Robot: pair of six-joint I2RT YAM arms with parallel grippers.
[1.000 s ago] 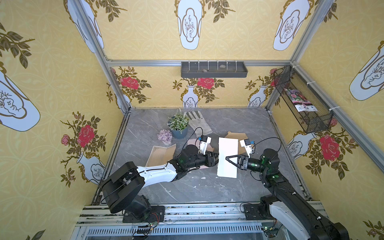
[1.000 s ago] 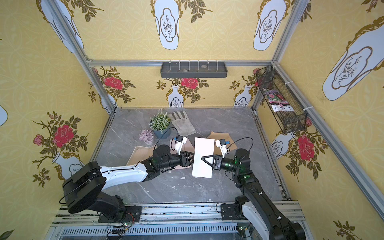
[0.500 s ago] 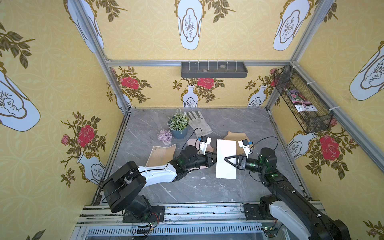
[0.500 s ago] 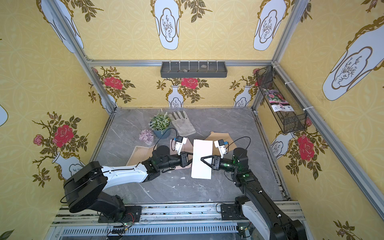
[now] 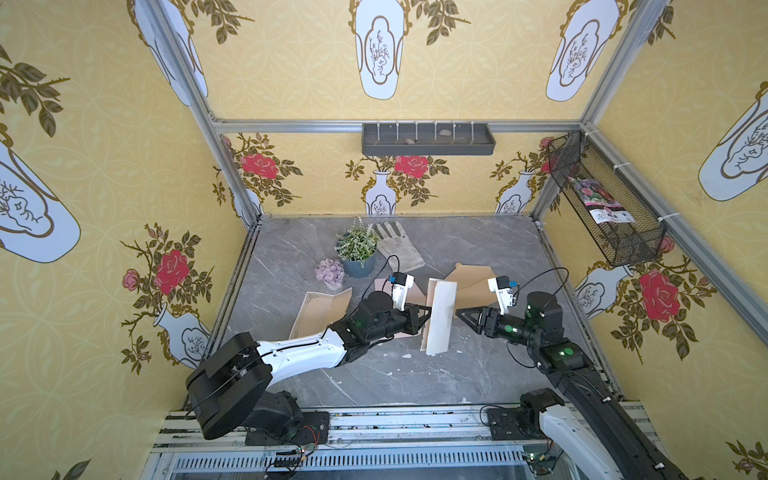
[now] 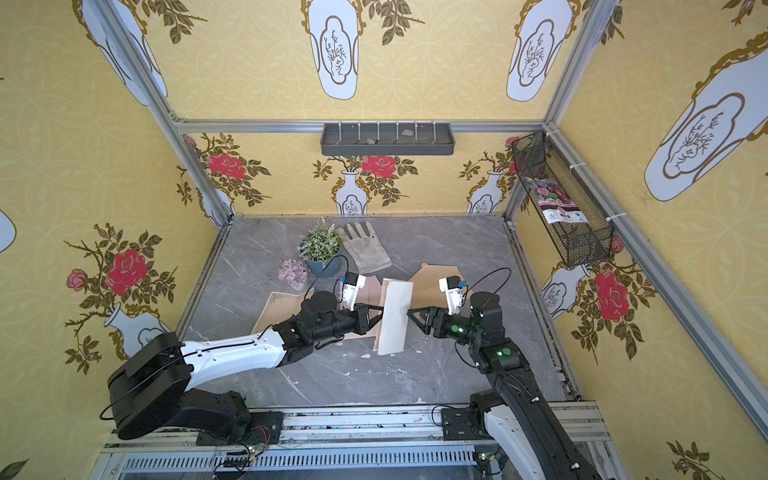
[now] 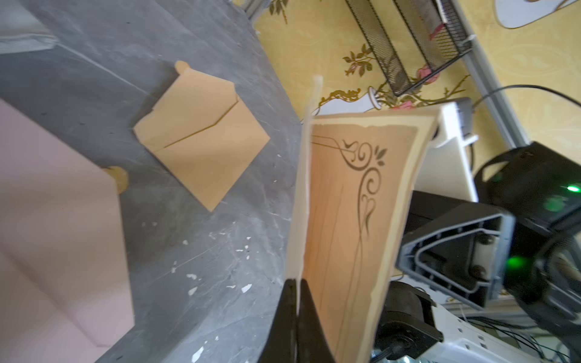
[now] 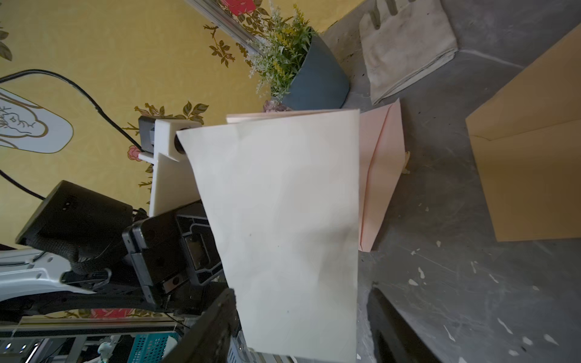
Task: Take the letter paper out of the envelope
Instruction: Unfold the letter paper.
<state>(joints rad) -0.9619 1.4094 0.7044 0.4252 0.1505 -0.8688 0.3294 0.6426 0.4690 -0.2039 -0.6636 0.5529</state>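
Cream letter paper [image 5: 439, 318], folded, hangs above the table, its edge pinched in the closed left gripper [image 5: 424, 319]; the right gripper [image 5: 460, 314] stands just beside it, jaws apart, gripping nothing. Beyond the paper lie a pink envelope [image 8: 382, 176] and a brown envelope [image 5: 471, 282], flap open. Farther off stand a potted plant [image 5: 357, 249] and a glove [image 5: 398, 245].

Lab test booth: wallpapered panels [image 5: 104, 166] on aluminium framing [image 5: 232, 195].

A cream-white folded letter paper [image 5: 439, 316], tan inside with a dark scrollwork corner flourish. A kraft-brown envelope [image 5: 471, 284] and a pale pink envelope [image 8: 382, 176] on a grey marbled tabletop [image 5: 478, 245] flecked white. A slate-blue pot [image 5: 358, 266] of green-and-white foliage, a lilac flower cluster [image 5: 330, 272], a grey-white glove [image 5: 397, 246]. Yellow walls [image 5: 104, 166] printed with red roses and white vases.
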